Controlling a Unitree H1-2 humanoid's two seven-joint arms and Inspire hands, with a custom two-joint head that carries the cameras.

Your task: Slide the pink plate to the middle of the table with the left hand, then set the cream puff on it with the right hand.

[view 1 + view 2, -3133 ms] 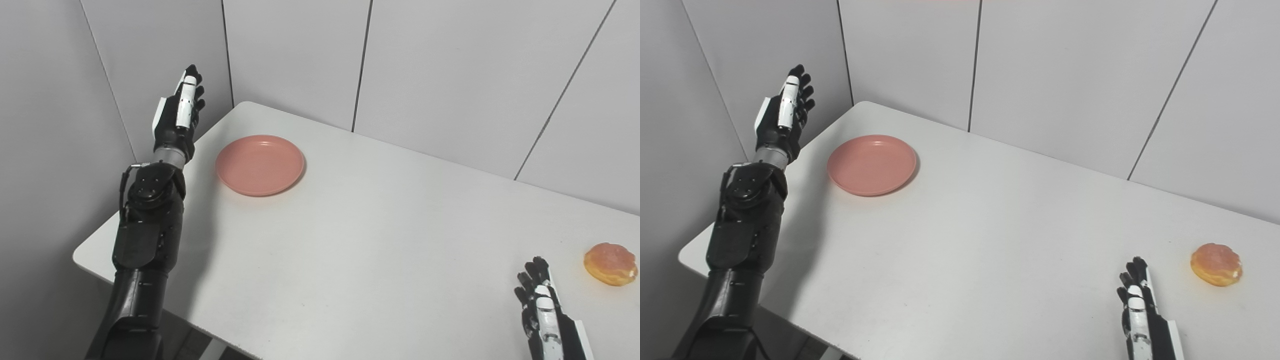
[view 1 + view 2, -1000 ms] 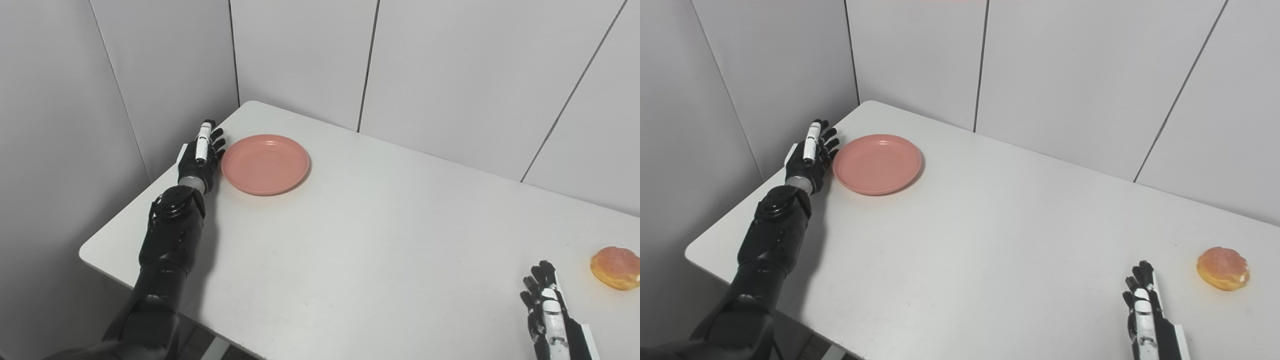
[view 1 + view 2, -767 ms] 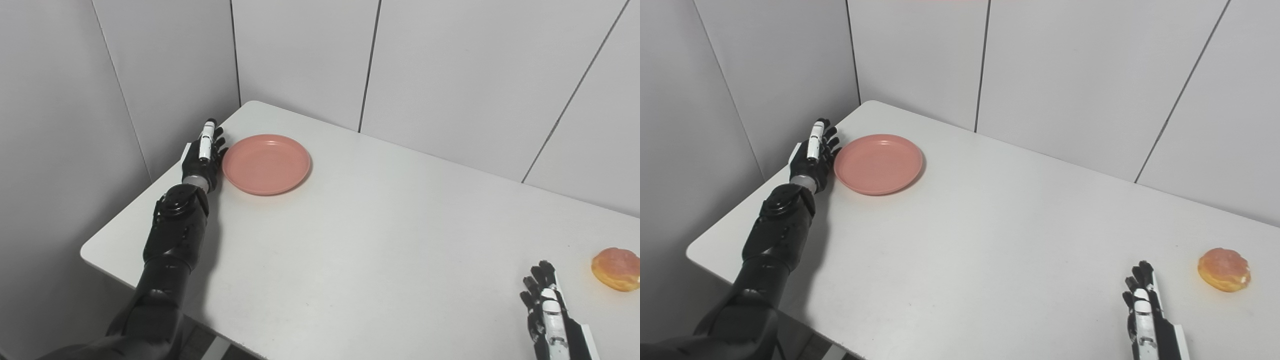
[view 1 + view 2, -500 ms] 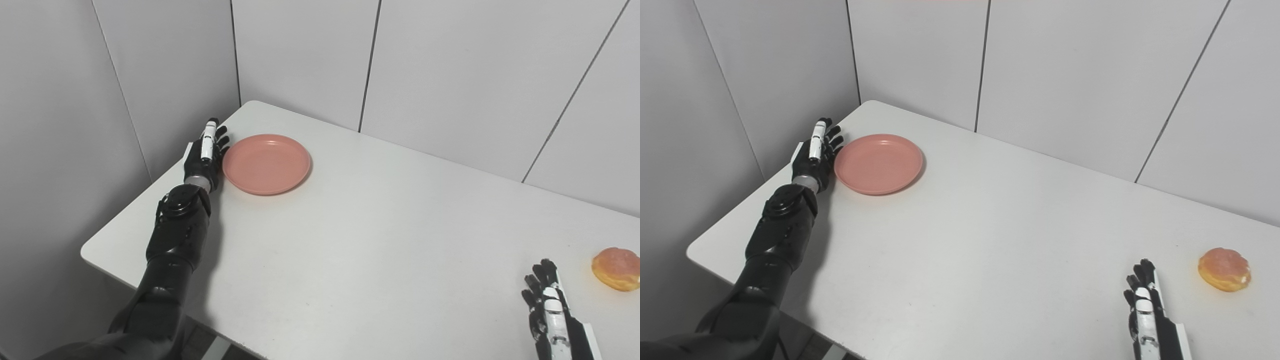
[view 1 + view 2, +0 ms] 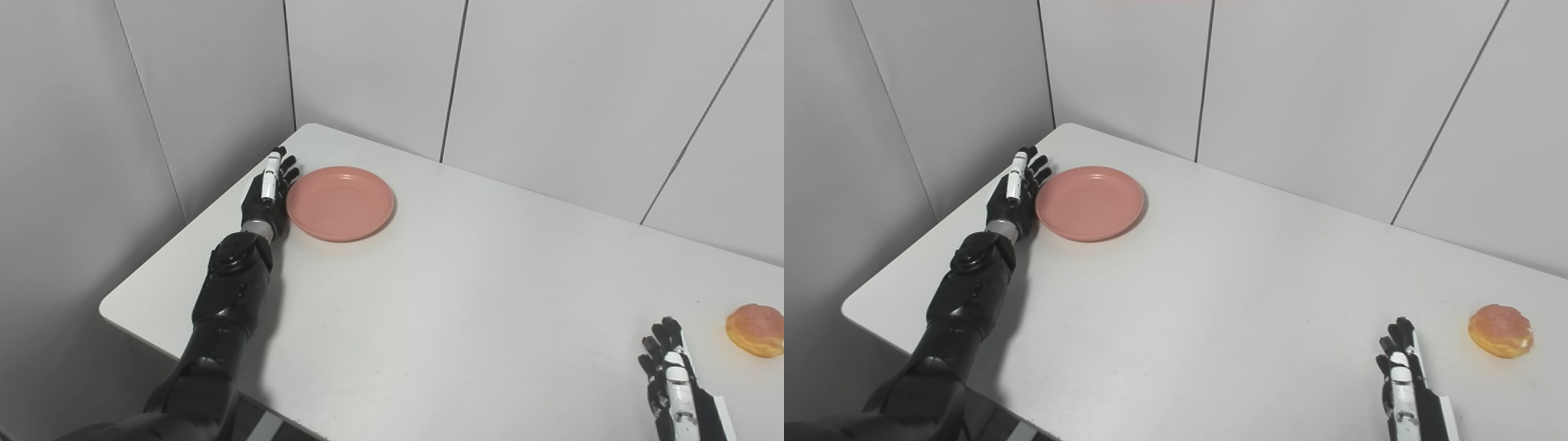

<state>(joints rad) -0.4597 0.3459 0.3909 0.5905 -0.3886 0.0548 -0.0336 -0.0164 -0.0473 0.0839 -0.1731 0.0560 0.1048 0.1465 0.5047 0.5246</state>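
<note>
Pink plate (image 5: 340,202) near far-left corner of table (image 5: 441,288); left hand (image 5: 267,193) flat against plate's left rim, fingers extended, gripping nothing; right hand (image 5: 670,383) spread, well right of plate; cream puff (image 5: 754,329) just beyond right hand.

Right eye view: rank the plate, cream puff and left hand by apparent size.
1. Plate, clearly largest.
2. Left hand.
3. Cream puff, a close call with the hand, and it sits nearer the camera.
</note>
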